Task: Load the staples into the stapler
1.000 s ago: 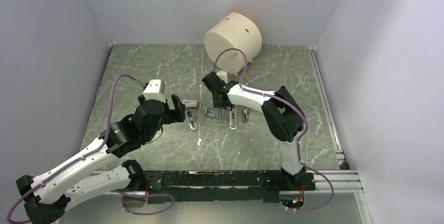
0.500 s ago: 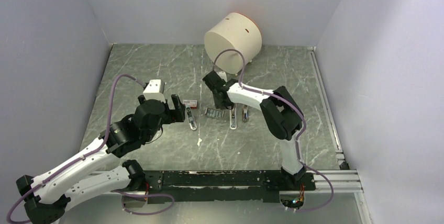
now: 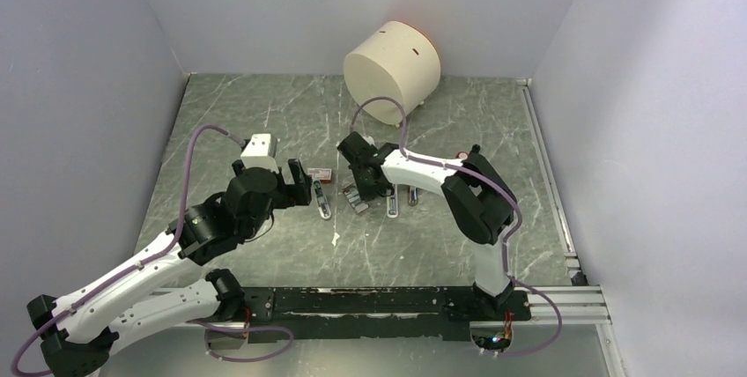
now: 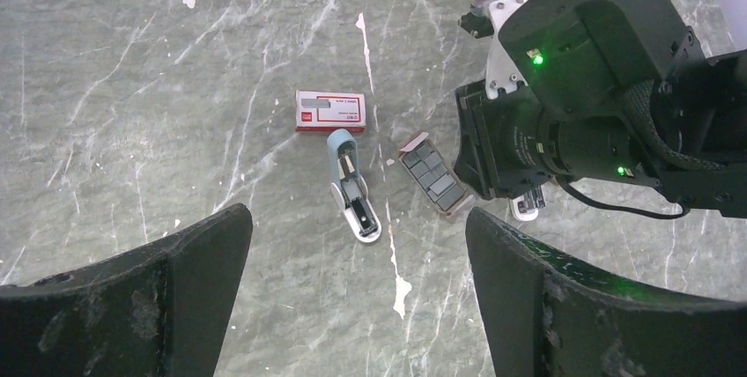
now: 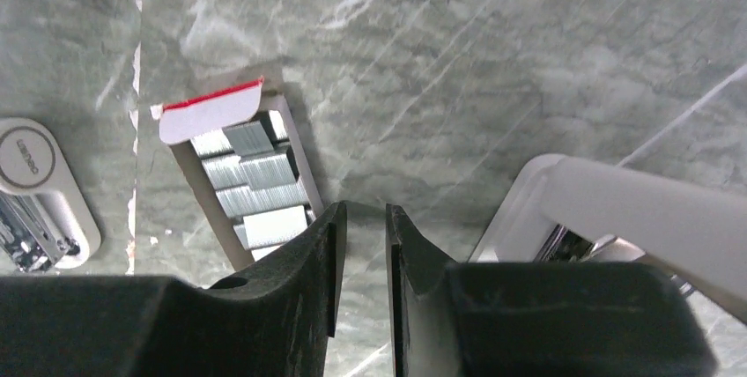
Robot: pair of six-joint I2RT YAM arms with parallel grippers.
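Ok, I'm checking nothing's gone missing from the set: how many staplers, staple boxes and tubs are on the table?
Staplers: 3 (blue-grey stapler, white stapler, dark brownish stapler)
Staple boxes: 2 (closed red-and-white box, open tray of staples)
Tubs: 1 (cream tub)
Total: 6

This looks like a robot laboratory, not a home or an office. A left arm (image 3: 132,278) and a right arm (image 3: 423,173), white and black, are bolted to a dark bar (image 3: 379,299) at the near edge of a marble-patterned table (image 3: 264,113). Plain pale walls (image 3: 291,7) close it on three sides like a test booth. Purple cables (image 3: 187,185) run along the arms. The cream drum (image 3: 392,73) behind is perhaps some equipment.
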